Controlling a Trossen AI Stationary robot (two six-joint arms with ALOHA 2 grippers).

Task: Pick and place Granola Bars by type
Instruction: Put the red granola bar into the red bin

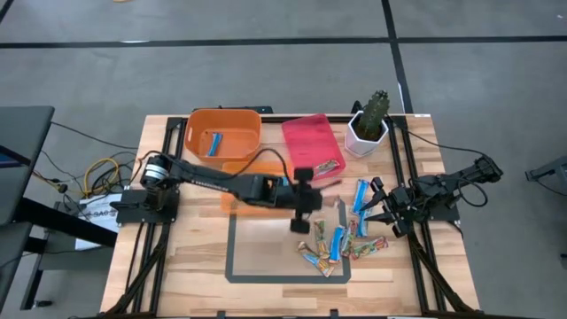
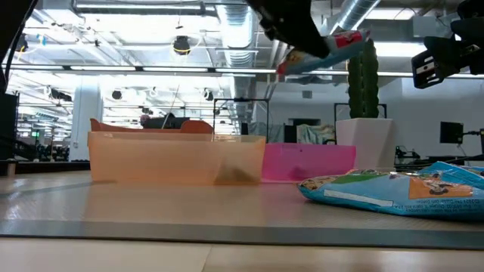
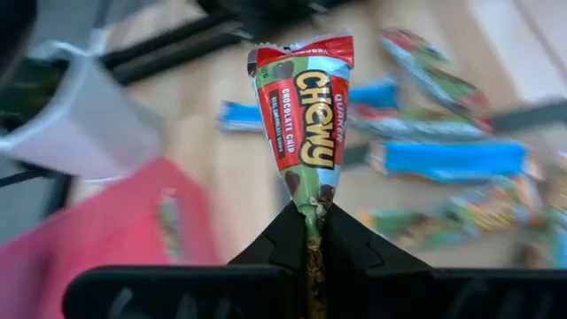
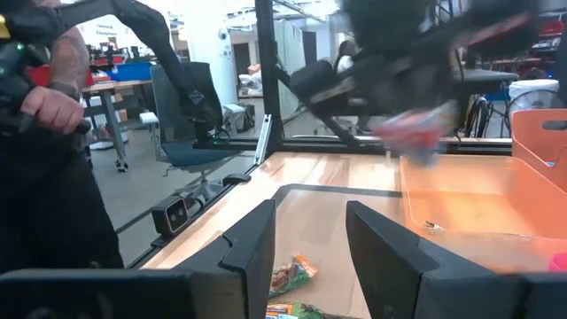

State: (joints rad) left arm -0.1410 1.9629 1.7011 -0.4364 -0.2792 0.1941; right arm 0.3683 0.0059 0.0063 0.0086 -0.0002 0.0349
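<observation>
1. The left claw (image 1: pixel 312 175) is closed on one multicoloured granola bar (image 3: pixel 304 115), held in the air near the pink bin (image 1: pixel 306 142).
2. The right claw (image 1: pixel 379 206) waits with fingers apart beside the other bars (image 1: pixel 341 241) on the counter (image 1: pixel 204 257).

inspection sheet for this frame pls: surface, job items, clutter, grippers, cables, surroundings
Surface: wooden table, dark tape rectangle marked on it.
Job's things: one Chewy bar held aloft; loose granola bars on the table; one blue bar in the orange bin; one multicoloured bar in the pink bin.
Clutter: potted cactus.
Grippers: left gripper shut on the Chewy bar near the pink bin; right gripper open, waiting at the table's right edge.
Cables: bundle left of the table.
Surroundings: person beside the table.
</observation>
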